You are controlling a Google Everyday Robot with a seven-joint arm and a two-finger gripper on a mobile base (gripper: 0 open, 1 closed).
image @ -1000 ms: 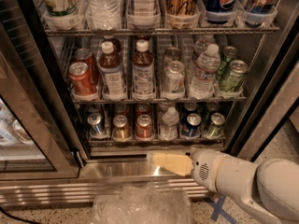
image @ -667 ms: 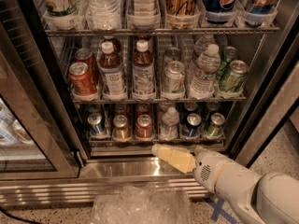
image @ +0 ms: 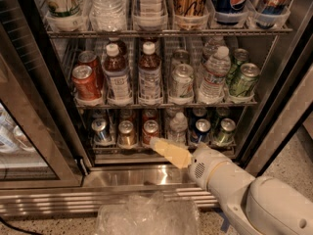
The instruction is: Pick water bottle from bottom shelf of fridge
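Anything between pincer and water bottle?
Camera view: only the bottom shelf rail. Pincer hangs outside it, lower left of the water bottle, by a red can.

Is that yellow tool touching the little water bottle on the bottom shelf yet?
Cannot tell. In the camera view the tool meets the base of the water bottle in outline, but depth is unclear.
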